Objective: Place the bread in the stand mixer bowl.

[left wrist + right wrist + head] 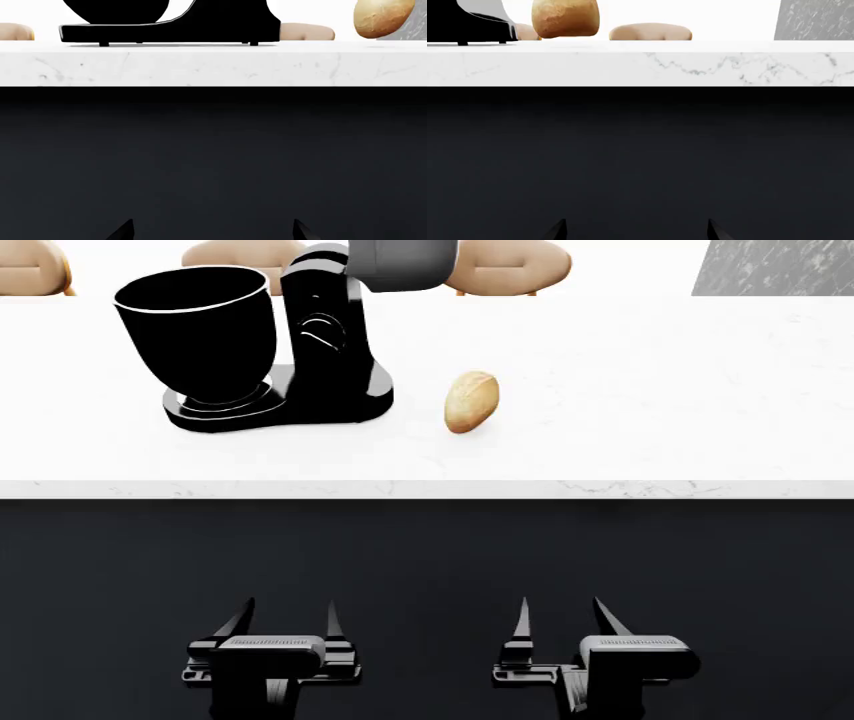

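Both grippers hang empty with jaws apart below the white marble worktop (667, 390); the right gripper (558, 625) is nearer the small oval golden-tan bread roll (471, 401), lying lengthwise away from it, just right of the glossy black stand mixer.

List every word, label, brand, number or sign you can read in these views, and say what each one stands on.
None: no readable text shows in any view.
Black stand mixer column: only a plain raised oval on its front, no letters.
Glossy black stand mixer bowl: unmarked.
Small golden-tan oval bread: unmarked.
White marble counter: grey veining only.
Left gripper and right gripper: no labels visible.
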You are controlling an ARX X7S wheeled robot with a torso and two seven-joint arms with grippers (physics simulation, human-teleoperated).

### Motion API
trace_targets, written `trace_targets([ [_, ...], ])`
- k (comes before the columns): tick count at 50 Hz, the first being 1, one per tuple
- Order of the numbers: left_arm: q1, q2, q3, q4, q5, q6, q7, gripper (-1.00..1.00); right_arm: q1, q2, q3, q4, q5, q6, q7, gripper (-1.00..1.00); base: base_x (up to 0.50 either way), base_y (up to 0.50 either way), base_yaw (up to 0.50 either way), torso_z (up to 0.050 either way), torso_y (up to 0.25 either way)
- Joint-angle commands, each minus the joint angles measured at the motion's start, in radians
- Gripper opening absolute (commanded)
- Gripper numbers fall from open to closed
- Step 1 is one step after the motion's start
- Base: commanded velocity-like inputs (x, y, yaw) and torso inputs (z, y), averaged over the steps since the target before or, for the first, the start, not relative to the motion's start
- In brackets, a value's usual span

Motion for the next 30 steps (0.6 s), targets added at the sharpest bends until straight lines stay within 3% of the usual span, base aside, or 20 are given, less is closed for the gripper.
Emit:
trace_targets([
  [1,0.007,-0.014,0.024,0.02,0.0,0.007,-0.031,1.0,0.0,0.013,-0.004,-0.015,0.027,0.018,0.034,1.0,0.0,0.0,0.0,0.0,0.0],
  [21,0.004,-0.066,0.08,0.013,-0.088,0.012,-0.051,1.0,0.004,0.06,-0.072,-0.034,-0.003,0.007,0.14,1.0,0.0,0.0,0.0,0.0,0.0],
  [25,0.01,-0.079,0.083,0.073,-0.087,-0.017,-0.065,1.0,-0.001,0.064,-0.059,-0.144,-0.011,0.084,0.179,1.0,0.0,0.0,0.0,0.0,0.0],
  [26,0.002,-0.084,0.078,0.108,-0.085,-0.042,-0.075,1.0,0.028,0.064,-0.05,-0.225,-0.044,0.197,0.211,1.0,0.0,0.0,0.0,0.0,0.0],
  [30,-0.065,-0.126,0.041,0.365,-0.094,-0.216,-0.106,1.0,0.08,0.09,-0.023,-0.488,-0.042,0.384,0.208,1.0,0.0,0.0,0.0,0.0,0.0],
])
